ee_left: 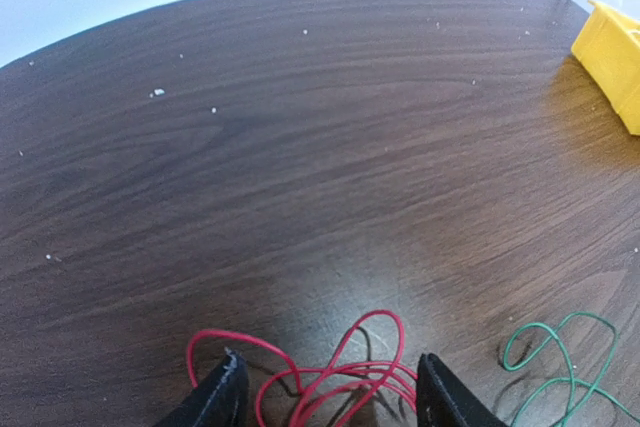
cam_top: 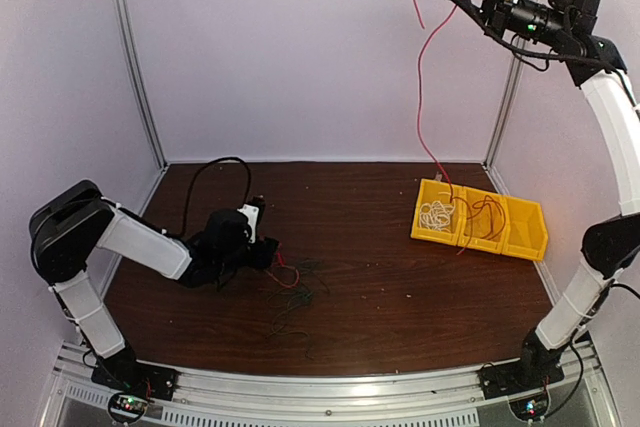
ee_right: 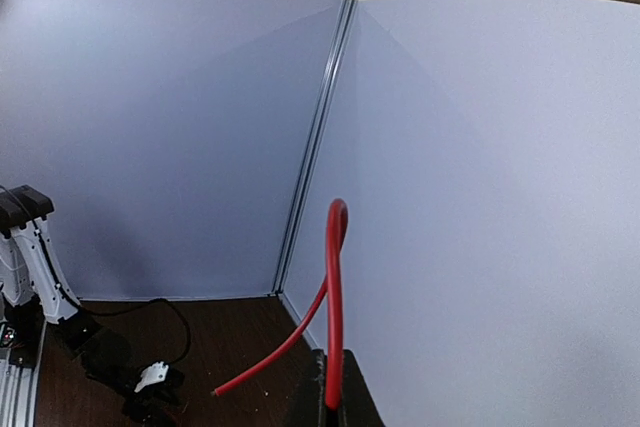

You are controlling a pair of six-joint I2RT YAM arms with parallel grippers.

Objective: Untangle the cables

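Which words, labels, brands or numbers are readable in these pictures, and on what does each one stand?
None can be read. The yellow bin, the table, the left arm and the right arm show no text; the boards at the arm bases are too small to tell.

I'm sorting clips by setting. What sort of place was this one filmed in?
Probably a lab robot test cell, not a home. Plain white panels on metal posts enclose a dark wooden table. Two robot arms are bolted at its near edge, and a yellow three-part bin sits on it.
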